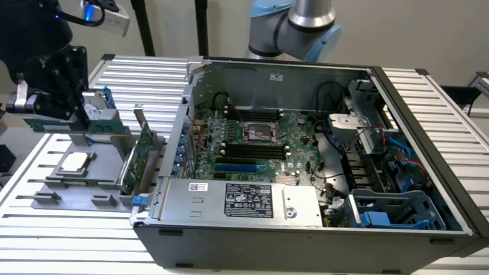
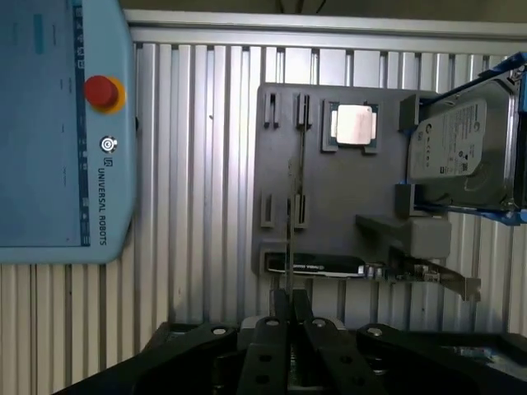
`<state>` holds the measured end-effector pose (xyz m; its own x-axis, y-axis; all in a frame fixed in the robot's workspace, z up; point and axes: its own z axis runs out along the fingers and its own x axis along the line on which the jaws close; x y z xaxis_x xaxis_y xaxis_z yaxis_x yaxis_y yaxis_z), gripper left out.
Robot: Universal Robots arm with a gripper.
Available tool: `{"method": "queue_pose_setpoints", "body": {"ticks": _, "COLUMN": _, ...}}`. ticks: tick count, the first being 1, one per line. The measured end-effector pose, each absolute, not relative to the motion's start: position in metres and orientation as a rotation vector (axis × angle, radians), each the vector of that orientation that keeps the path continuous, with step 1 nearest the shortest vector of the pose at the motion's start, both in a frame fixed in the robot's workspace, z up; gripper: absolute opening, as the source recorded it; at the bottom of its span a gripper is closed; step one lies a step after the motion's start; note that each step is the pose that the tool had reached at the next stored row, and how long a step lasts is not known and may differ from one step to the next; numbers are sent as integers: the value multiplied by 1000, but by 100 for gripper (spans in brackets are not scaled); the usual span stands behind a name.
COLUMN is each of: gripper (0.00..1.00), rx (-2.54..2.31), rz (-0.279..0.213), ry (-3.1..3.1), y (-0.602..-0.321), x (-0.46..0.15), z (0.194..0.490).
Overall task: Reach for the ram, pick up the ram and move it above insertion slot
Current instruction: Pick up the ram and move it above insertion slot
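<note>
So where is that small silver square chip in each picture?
Exterior view: the chip lies in the grey tray at the exterior view's left, beside the open computer.
Wrist view: the chip lies in the same tray, next to the hard drive.
Shared landmark: the green card standing on the tray.

My pincer (image 2: 288, 317) grips the ram (image 2: 288, 247), a thin green stick seen edge-on, lifted above the grey holder at the exterior view's left, level, well apart from the motherboard's slots.
</note>
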<state>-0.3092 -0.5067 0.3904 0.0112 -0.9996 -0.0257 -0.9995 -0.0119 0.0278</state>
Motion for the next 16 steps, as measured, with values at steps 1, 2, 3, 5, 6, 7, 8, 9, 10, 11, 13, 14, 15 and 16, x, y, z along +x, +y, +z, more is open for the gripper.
{"method": "queue_pose_setpoints", "body": {"ticks": 1, "gripper": 13, "rx": 2233, "rz": -62, "ry": -2208, "y": -507, "x": -305, "z": 391}}
{"method": "queue_pose_setpoints", "body": {"ticks": 2, "gripper": 13, "rx": 2234, "rz": -63, "ry": -2208, "y": -507, "x": -300, "z": 391}}
{"method": "queue_pose_setpoints", "body": {"ticks": 3, "gripper": 13, "rx": 2235, "rz": -64, "ry": -2209, "y": -507, "x": -296, "z": 391}}
{"method": "queue_pose_setpoints", "body": {"ticks": 5, "gripper": 13, "rx": 2236, "rz": -67, "ry": -2210, "y": -507, "x": -288, "z": 392}}
{"method": "queue_pose_setpoints", "body": {"ticks": 6, "gripper": 13, "rx": 2237, "rz": -68, "ry": -2211, "y": -507, "x": -284, "z": 392}}
{"method": "queue_pose_setpoints", "body": {"ticks": 7, "gripper": 13, "rx": 2237, "rz": -70, "ry": -2211, "y": -507, "x": -279, "z": 392}}
{"method": "queue_pose_setpoints", "body": {"ticks": 8, "gripper": 13, "rx": 2238, "rz": -71, "ry": -2212, "y": -507, "x": -275, "z": 392}}
{"method": "queue_pose_setpoints", "body": {"ticks": 9, "gripper": 13, "rx": 2238, "rz": -72, "ry": -2212, "y": -507, "x": -271, "z": 392}}
{"method": "queue_pose_setpoints", "body": {"ticks": 10, "gripper": 13, "rx": 2239, "rz": -73, "ry": -2213, "y": -507, "x": -266, "z": 392}}
{"method": "queue_pose_setpoints", "body": {"ticks": 11, "gripper": 13, "rx": 2239, "rz": -74, "ry": -2213, "y": -507, "x": -262, "z": 392}}
{"method": "queue_pose_setpoints", "body": {"ticks": 13, "gripper": 13, "rx": 2240, "rz": -76, "ry": -2214, "y": -506, "x": -255, "z": 393}}
{"method": "queue_pose_setpoints", "body": {"ticks": 14, "gripper": 13, "rx": 2241, "rz": -77, "ry": -2214, "y": -506, "x": -250, "z": 393}}
{"method": "queue_pose_setpoints", "body": {"ticks": 15, "gripper": 13, "rx": 2241, "rz": -78, "ry": -2215, "y": -506, "x": -246, "z": 393}}
{"method": "queue_pose_setpoints", "body": {"ticks": 16, "gripper": 13, "rx": 2241, "rz": -79, "ry": -2215, "y": -506, "x": -242, "z": 393}}
